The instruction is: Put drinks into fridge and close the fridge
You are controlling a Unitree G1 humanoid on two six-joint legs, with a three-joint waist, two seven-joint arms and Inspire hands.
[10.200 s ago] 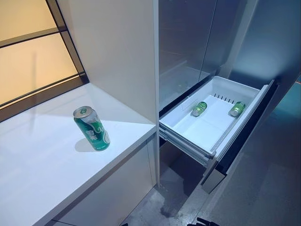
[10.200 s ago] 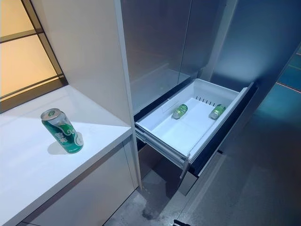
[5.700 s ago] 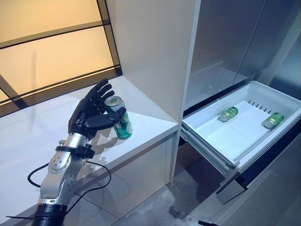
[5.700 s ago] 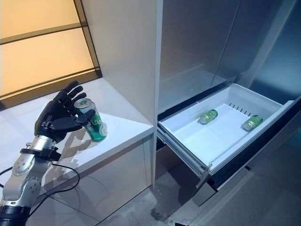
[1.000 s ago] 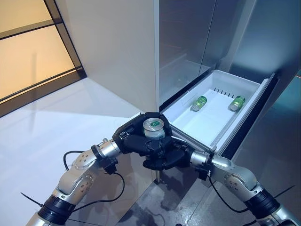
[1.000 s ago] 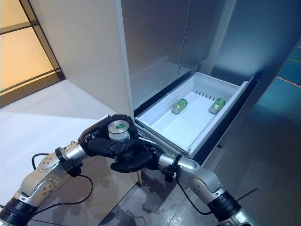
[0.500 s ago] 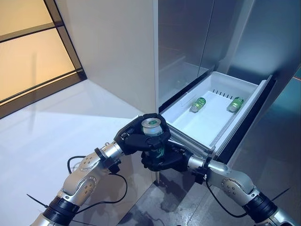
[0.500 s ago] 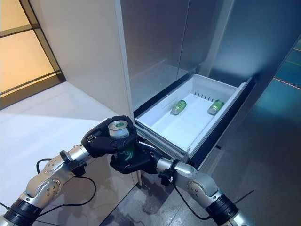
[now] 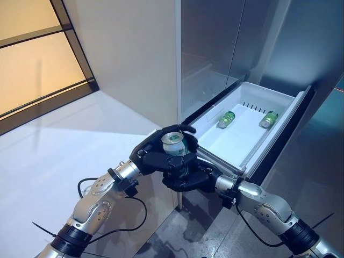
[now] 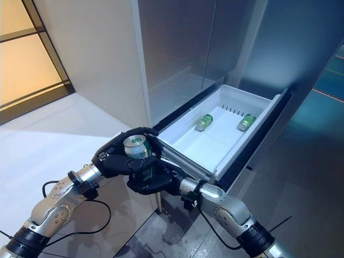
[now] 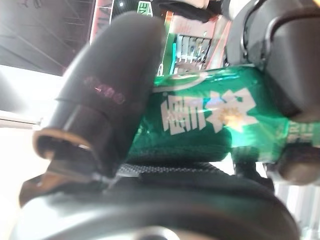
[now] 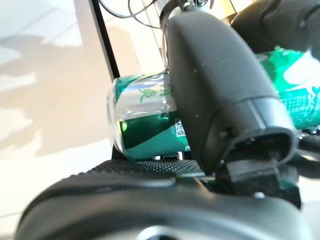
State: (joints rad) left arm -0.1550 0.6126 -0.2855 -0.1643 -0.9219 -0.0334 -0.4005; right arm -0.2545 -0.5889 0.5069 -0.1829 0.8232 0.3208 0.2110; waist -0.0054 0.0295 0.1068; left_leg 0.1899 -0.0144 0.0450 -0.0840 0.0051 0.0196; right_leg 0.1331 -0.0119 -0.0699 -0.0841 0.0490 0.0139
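A green can (image 9: 173,141) is held upright between both hands, past the corner of the white counter (image 9: 64,145) and next to the open fridge drawer (image 9: 269,148). My left hand (image 9: 150,157) wraps the can's upper part from the left, its thumb and fingers curled round it; the can shows against the palm in the left wrist view (image 11: 210,120). My right hand (image 9: 188,180) grips the can's lower body from below and the right, with the thumb across the can in the right wrist view (image 12: 142,117). Two green cans (image 9: 226,119) (image 9: 269,119) lie on their sides in the drawer.
The white drawer stands pulled out from the steel fridge front (image 9: 215,48). A white cabinet wall (image 9: 129,54) rises behind the counter, beside a window (image 9: 32,64). Grey floor (image 9: 193,231) lies below the drawer.
My left hand's fingers have lifted and spread a little at the can's far side. My right hand has closed up higher round the can's body. The can stays in place.
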